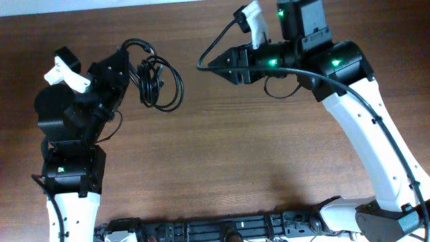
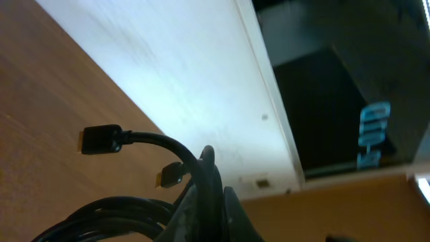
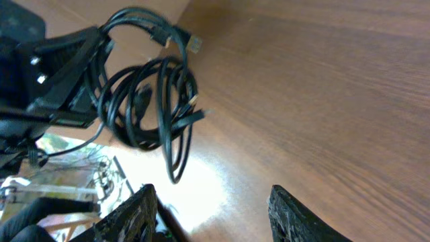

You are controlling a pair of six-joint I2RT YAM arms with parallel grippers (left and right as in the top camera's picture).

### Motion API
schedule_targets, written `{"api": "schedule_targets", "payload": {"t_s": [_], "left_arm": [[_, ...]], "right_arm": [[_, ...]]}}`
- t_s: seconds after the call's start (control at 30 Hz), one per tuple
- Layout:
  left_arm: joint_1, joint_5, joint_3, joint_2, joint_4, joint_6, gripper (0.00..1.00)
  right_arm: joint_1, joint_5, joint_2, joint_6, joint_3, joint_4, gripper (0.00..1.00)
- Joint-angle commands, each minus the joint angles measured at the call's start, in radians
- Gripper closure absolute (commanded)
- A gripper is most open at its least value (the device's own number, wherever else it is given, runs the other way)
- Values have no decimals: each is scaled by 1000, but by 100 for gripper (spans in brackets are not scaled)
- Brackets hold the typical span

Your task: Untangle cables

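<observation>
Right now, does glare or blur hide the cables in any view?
Overhead: even light, cables sharp against the table. Left wrist: bright washed-out backdrop, cables a dark, soft silhouette. Right wrist: glare on the table beneath the lowest loop, bundle readable.

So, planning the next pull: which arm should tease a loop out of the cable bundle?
Right. Its gripper is open, empty and pointed at the cables; the left gripper is shut on them.
</observation>
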Motion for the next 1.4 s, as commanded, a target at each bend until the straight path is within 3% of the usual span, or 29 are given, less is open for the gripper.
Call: {"api": "schedule_targets", "payload": {"t_s": [0.0, 0.27, 0.43, 1.23, 1.37], "left_arm": [[-45, -109, 13, -7, 21, -84, 100], [-236, -325, 13, -7, 77, -90, 100], [-269, -332, 15, -7, 144, -95, 100], [-334, -345, 15, -4, 190, -165, 100], [-364, -370, 15, 4, 193, -165, 100]], "right_arm": [[50, -16, -26, -11, 15, 2, 48], [163, 40, -25, -100, 15, 3, 48], [168, 44, -25, -137, 15, 3, 48], [197, 33, -12, -162, 15, 145, 48], [207, 33, 2, -162, 15, 147, 53]]}}
